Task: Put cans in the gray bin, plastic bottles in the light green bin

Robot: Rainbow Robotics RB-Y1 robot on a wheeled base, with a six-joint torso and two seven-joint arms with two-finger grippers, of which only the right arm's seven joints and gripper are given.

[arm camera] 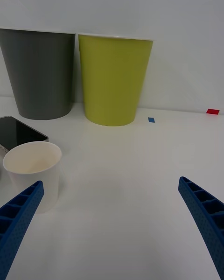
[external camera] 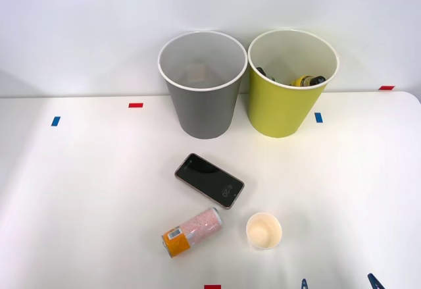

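Front view: we log a slim pink speckled can (external camera: 192,232) lying on the white worktop (external camera: 92,183), just beside the cream paper cup (external camera: 264,230). Right pincer (arm camera: 112,224): blue ribbed fingers (arm camera: 18,214) apart, empty.

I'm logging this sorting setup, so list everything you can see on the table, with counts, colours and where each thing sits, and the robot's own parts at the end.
gray bin: 1, gray with white rim, at the table's back, left of the lime one.
light green bin: 1, yellow-green with white rim, at the back, right of the gray one.
plastic bottles: at least one, yellow label and black cap, inside the light green bin; count unclear.
can: 1, pink speckled with orange end, lying on its side near the front.
smartphone: 1, black, flat, between bins and can.
paper cup: 1, cream, upright, right of the can.
tape marks: several, red and blue, scattered on the white table.
right gripper: 1, blue ribbed fingers, open, low near the cup.
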